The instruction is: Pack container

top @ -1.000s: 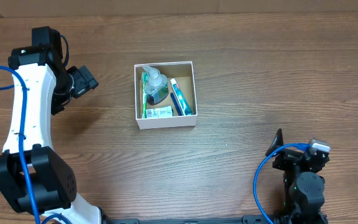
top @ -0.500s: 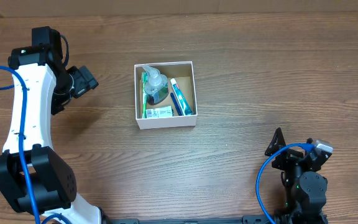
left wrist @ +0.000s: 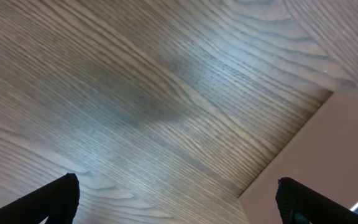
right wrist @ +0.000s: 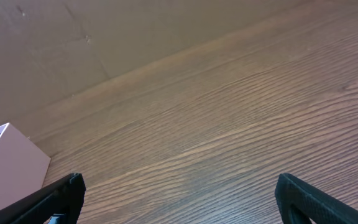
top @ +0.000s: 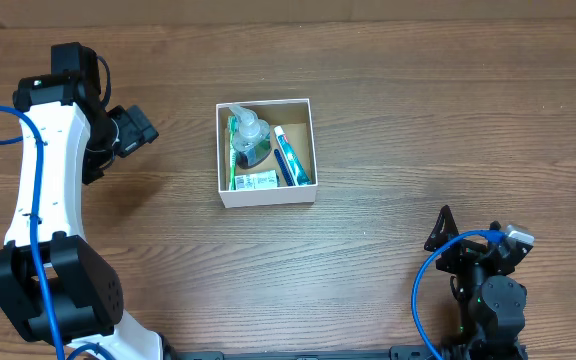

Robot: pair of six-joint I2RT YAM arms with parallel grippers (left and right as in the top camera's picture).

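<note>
Brown wood-grain table [top: 418, 120], white-walled container [top: 266, 193] resting near its middle, arm bases at the near edge.

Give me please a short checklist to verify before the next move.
1. Container upright on the table: ok.
2. Bottle, toothbrush, toothpaste tube and small packet lie inside the container: ok.
3. Left gripper open, holding nothing: ok.
4. Right gripper open, holding nothing: ok.
5. Both grippers apart from the container: ok.
6. Room left in the container for more: cannot tell.
</note>
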